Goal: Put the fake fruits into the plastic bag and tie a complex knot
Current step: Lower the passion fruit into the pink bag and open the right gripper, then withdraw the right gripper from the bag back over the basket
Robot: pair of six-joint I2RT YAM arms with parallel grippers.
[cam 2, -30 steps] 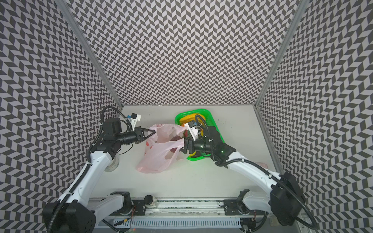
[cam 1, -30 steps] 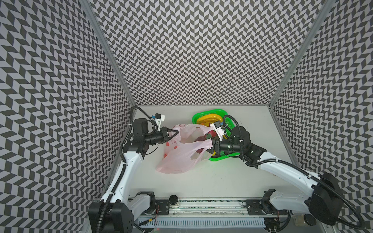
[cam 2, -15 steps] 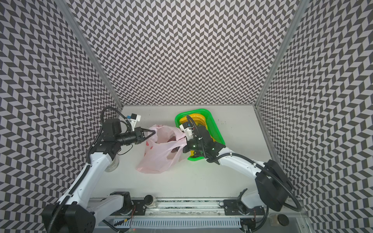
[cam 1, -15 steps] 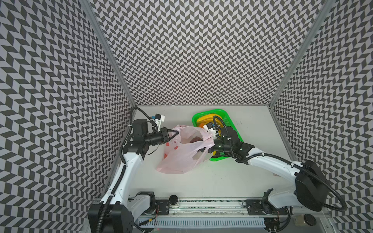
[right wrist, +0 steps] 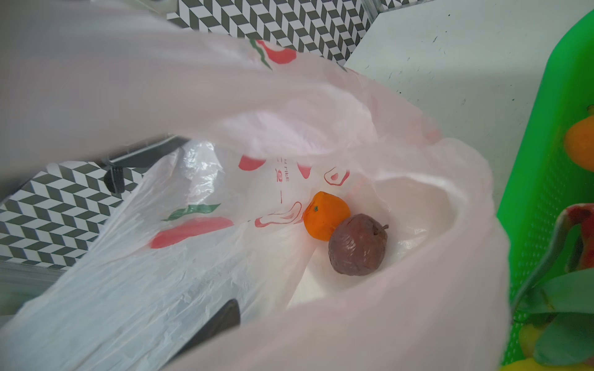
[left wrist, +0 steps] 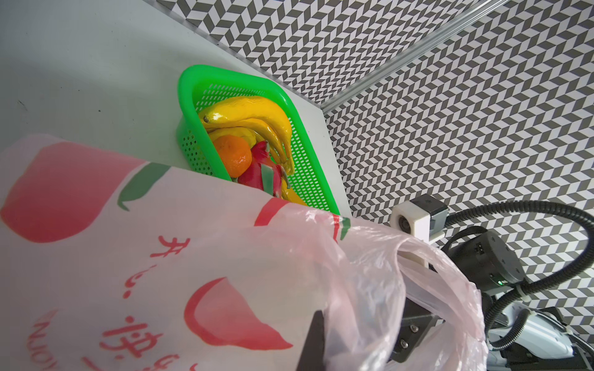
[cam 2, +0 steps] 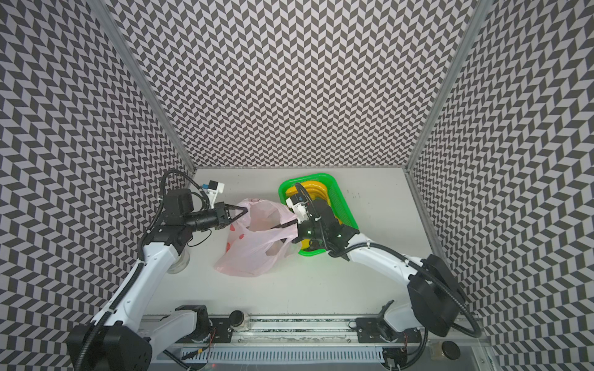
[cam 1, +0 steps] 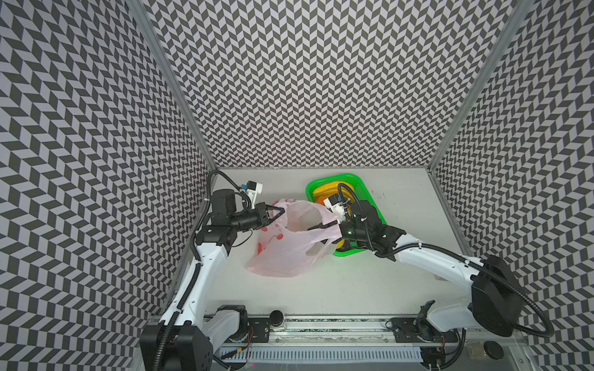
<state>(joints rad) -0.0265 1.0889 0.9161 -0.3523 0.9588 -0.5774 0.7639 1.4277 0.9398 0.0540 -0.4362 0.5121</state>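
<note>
Robot lab cell: chevron-patterned walls (cam 1: 321,80), white tabletop (cam 1: 353,289), mounting rail (cam 1: 321,325).

Count for you: one plastic bag (cam 1: 289,247) and one green basket (cam 1: 340,176), the basket toward the table's far edge. In the bag you've got two fruits, touching: one orange (right wrist: 326,215) and one dark brown-purple ball (right wrist: 356,245). In the basket: one banana bunch (left wrist: 254,115) with three fingers showing, a second orange (left wrist: 233,154), one dragon fruit (left wrist: 260,173), and one yellow piece (left wrist: 294,196) beside it, kind unclear. The bag hides the rest of the basket, so that part is uncounted.
</note>
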